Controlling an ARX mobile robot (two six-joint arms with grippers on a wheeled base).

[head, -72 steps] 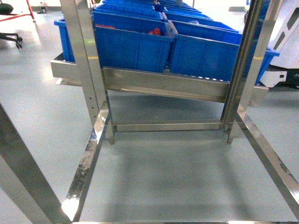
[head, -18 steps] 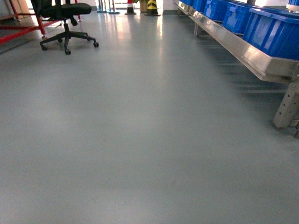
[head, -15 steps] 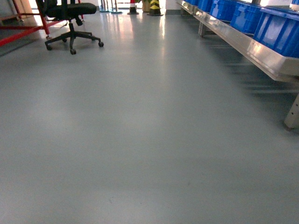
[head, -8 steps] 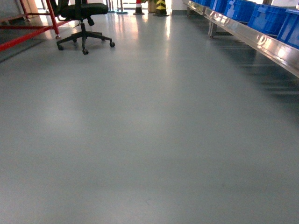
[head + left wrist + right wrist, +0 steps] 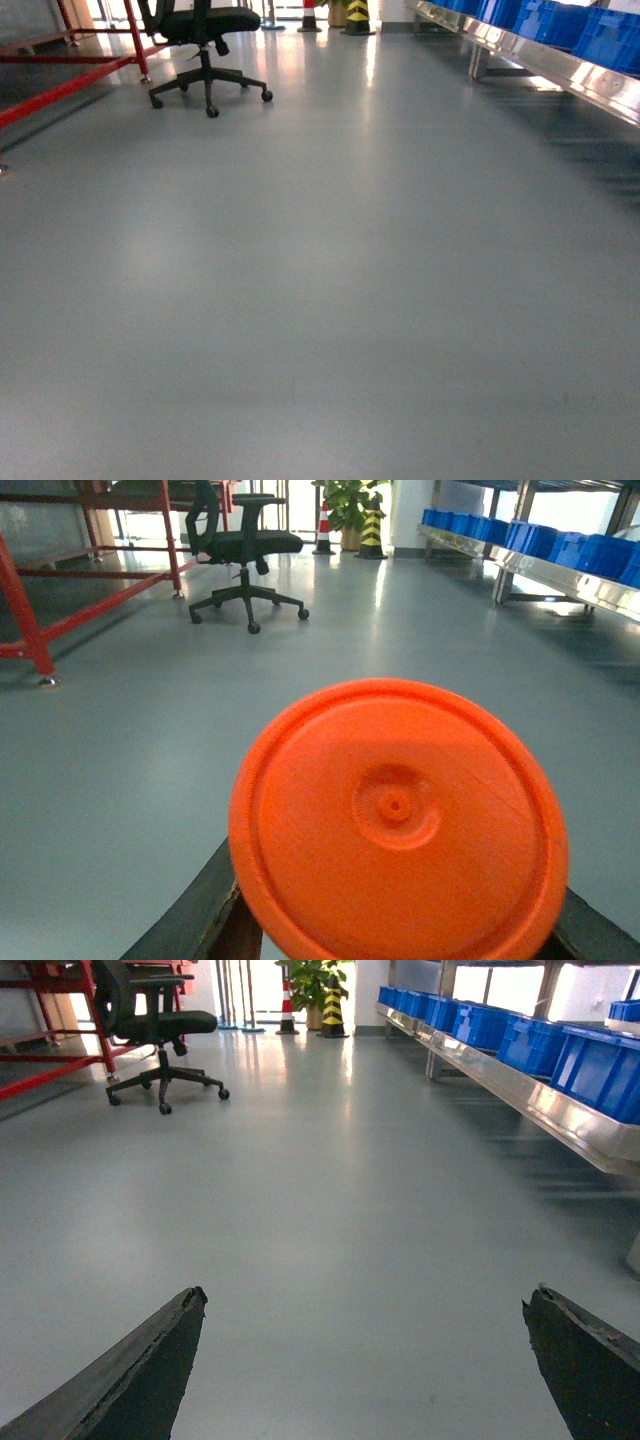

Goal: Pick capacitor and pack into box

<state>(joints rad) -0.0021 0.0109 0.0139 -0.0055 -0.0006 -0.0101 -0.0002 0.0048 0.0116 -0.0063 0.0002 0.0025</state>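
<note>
While spread wide, right hand (image 5: 365, 1360) bare

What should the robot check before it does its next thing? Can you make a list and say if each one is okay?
1. Left gripper holding something: ok. An orange disc sits between its fingers.
2. Right gripper free: ok. Its fingers are spread wide with only floor between them.
3. Box to pack into in sight: not ok. No view shows it.
4. Floor ahead: ok, bare grey floor in front.
5. Office chair clear of the path: ok. It stands far off to the left.
6. Rack with blue bins clear: ok. It runs along the right side, away from the arms.
</note>
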